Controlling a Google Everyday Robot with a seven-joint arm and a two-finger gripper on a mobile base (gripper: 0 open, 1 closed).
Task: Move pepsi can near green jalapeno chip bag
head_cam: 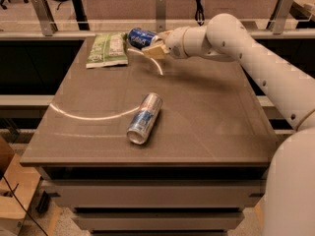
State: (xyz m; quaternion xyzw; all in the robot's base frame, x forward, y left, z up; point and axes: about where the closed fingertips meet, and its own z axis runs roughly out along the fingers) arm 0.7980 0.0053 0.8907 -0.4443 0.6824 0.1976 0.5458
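Observation:
The pepsi can (140, 37), dark blue with a silver end, is held tilted in my gripper (153, 45) above the far part of the table. The gripper is starting to open around the can, and the white arm reaches in from the right. The green jalapeno chip bag (107, 49), light green with a white panel, lies flat at the table's far left corner. The can is just to the right of the bag, and no gap shows between them.
A taller slim silver-blue-red can (144, 118) lies on its side near the middle of the brown table (206, 127). A rail with posts (160, 11) runs behind the far edge. A cardboard box (12, 191) stands on the floor at lower left.

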